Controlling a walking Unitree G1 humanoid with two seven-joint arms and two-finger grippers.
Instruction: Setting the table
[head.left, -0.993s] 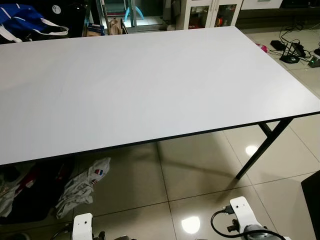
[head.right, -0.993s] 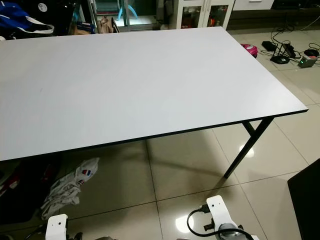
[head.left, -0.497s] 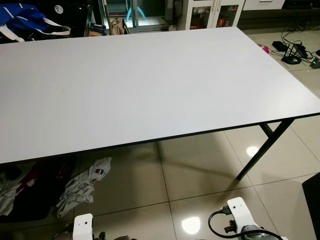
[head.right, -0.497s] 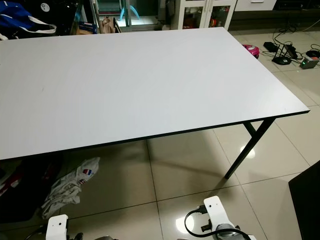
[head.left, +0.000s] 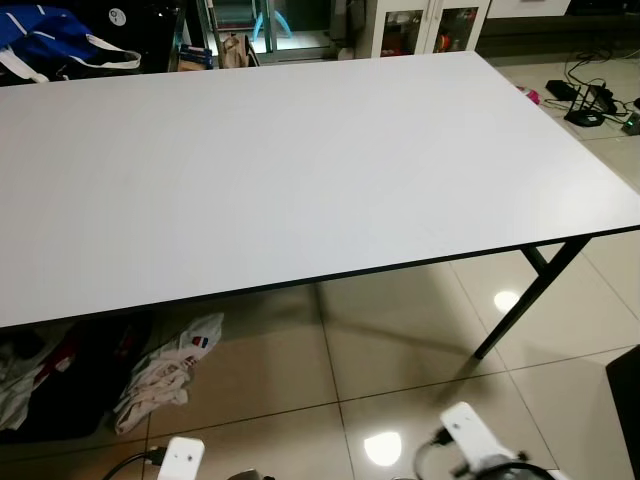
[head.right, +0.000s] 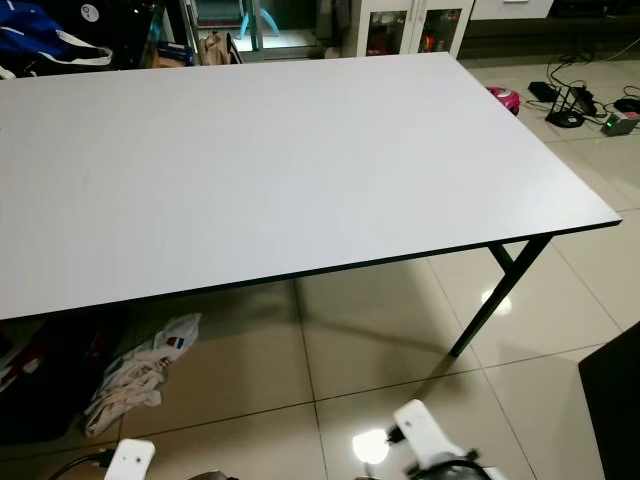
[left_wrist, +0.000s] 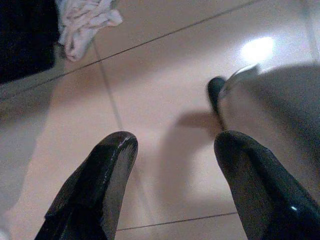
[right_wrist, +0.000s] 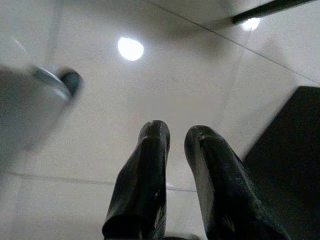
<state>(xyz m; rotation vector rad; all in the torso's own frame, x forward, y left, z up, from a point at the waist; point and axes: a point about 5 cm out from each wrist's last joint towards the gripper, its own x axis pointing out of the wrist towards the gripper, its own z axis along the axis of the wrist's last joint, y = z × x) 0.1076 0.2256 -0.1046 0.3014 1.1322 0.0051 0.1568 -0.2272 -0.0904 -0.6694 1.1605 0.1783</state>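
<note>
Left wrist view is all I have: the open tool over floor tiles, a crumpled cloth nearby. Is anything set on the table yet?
Observer: No. The white table has a bare top in the head views.
Operator: Where is the right tool?
Observer: The right tool hangs low over the floor, next to a black panel.
Operator: Anything on the floor past the table?
Observer: Cables lie off its far corner, on the robot's right.
</note>
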